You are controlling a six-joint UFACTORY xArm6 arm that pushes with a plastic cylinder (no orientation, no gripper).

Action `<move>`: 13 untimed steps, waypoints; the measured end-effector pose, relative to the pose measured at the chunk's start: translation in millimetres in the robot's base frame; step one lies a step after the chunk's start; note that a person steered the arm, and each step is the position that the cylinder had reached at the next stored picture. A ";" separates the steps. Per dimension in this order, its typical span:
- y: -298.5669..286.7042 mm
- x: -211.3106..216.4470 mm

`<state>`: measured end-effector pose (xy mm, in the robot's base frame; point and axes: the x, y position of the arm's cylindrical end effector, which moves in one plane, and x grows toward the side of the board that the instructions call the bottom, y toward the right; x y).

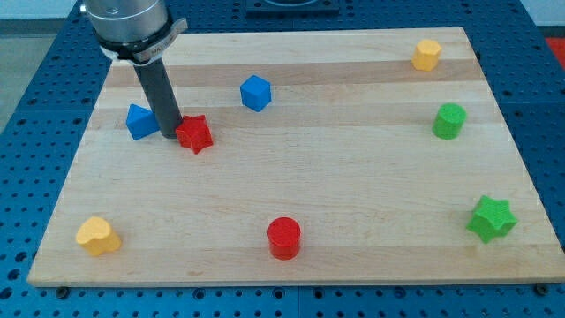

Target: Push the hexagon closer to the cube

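My tip on desk, wedged between blue triangle at its left and red star at its right, touching or nearly touching both. Blue cube toward view's upper right of star, apart. No hand on rod; state cannot be told.

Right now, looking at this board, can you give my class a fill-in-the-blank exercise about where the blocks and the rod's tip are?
1. My tip stands between the blue triangle and the ____ star.
2. The blue cube lies toward the view's ____ of the triangle.
3. The block nearest the view's top right corner is ____.
4. The green star lies below the green ____.

Missing words: red; right; yellow; cylinder
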<state>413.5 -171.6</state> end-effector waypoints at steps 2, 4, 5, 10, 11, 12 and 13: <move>16.6 -57.9; 117.4 -100.5; 180.6 -101.1; 439.3 -200.5; 464.4 -180.1; 466.7 -160.9; 466.7 -160.3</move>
<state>253.2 295.1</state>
